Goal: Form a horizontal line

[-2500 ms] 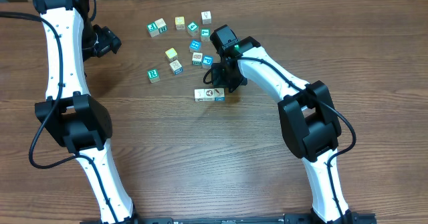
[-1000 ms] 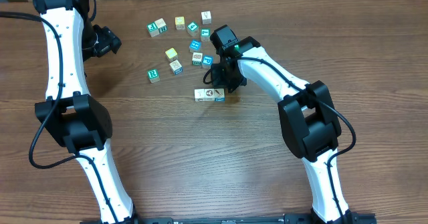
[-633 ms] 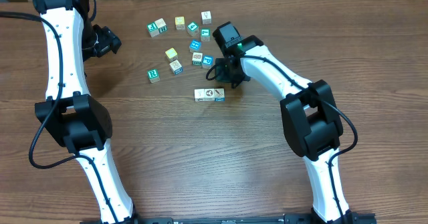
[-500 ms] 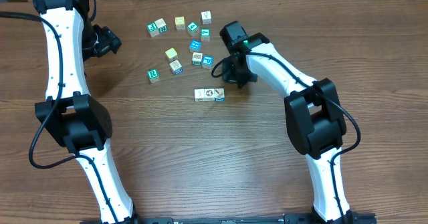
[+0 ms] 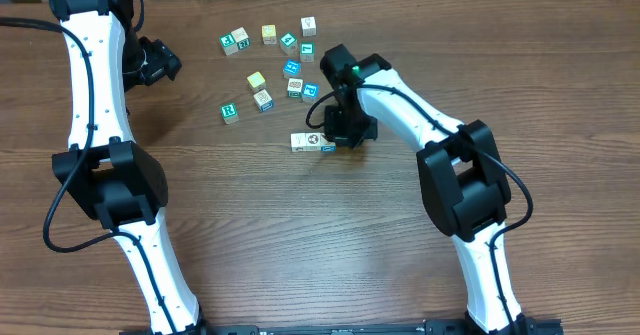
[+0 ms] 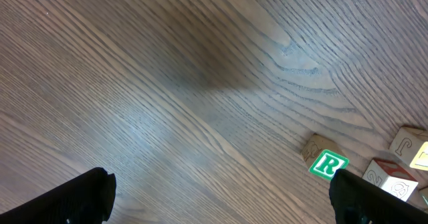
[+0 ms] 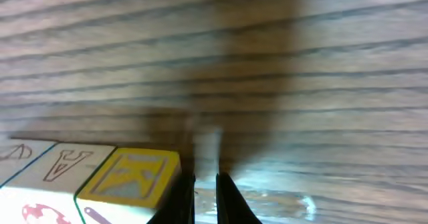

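the left arm [image 5: 95,85] runs up the left side of the worktop [image 5: 300,235]. the left gripper [image 5: 160,63] hangs near the far left corner, well apart from every cube. in the left wrist view its fingers [image 6: 73,200] sit at the two bottom corners with bare wood between them, so it is wide open and holds nothing.

right of it, a cube with a green r [image 5: 230,112] lies alone at the left edge of the scatter. the same r cube [image 6: 328,164] shows low on the right in the left wrist view, with more cubes cut off by the frame beside it. the loose cubes [image 5: 269,34] spread over the far middle of the worktop, some tan, some teal, most of them apart from each other.

nearer the front lies the row [image 5: 312,141], left to right on the wood. three pale-faced cubes show, touching side to side. the right gripper [image 5: 343,133] stands at its right end and hides whatever is there from above. in the right wrist view the row [image 7: 67,167] fills the bottom left, ending in a yellow k face [image 7: 137,177]. the right gripper [image 7: 205,187] is just right of that face, closed to a thin slit with nothing in it. whether it touches the k face, i cannot tell.

the right arm [image 5: 410,115] reaches in from the right front.
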Robot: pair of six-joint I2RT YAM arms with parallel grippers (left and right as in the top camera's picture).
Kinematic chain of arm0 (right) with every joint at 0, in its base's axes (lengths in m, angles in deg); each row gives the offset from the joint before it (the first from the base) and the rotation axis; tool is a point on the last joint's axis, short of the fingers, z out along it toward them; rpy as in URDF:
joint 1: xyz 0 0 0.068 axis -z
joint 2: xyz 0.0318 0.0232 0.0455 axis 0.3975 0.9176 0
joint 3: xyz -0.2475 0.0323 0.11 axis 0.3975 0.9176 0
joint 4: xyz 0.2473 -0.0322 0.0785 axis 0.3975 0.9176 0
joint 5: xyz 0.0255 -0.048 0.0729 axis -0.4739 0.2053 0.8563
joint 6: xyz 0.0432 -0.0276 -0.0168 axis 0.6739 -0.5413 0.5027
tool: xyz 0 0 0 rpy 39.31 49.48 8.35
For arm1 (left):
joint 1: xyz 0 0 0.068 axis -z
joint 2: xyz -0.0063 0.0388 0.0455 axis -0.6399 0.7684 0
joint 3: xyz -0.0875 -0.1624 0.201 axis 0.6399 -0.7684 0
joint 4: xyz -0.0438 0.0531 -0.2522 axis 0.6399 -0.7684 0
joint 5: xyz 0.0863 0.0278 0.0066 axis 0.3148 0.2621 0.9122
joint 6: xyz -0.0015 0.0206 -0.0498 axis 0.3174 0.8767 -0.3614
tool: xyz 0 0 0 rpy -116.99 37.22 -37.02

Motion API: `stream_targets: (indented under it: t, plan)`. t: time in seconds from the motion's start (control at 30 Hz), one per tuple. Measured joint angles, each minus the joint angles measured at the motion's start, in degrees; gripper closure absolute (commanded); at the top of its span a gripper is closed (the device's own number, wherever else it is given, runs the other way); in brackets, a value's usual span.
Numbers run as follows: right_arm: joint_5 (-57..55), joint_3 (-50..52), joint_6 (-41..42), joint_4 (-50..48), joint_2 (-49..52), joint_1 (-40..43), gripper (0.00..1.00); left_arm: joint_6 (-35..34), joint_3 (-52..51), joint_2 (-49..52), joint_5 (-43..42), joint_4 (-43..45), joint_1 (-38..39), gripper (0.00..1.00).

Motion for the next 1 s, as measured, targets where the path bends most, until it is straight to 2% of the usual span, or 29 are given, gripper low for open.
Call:
stream_targets:
  t: [0.3,0.6,0.83,1.0]
  plan:
    - [-0.3,0.0,0.0,0.8,0.0,-0.4,0.92,0.0,0.0,0.0,0.0,0.0,0.0,0.00]
    - [-0.2,0.0,0.2,9.4,0.0,-0.8,0.95,0.0,0.0,0.0,0.0,0.0,0.0,0.00]
    - [-0.1,0.0,0.4,10.7,0.0,-4.8,0.96,0.0,0.0,0.0,0.0,0.0,0.0,0.00]
    - [-2.3,0.0,4.1,10.0,0.1,-6.8,0.96,0.0,0.0,0.0,0.0,0.0,0.0,0.00]
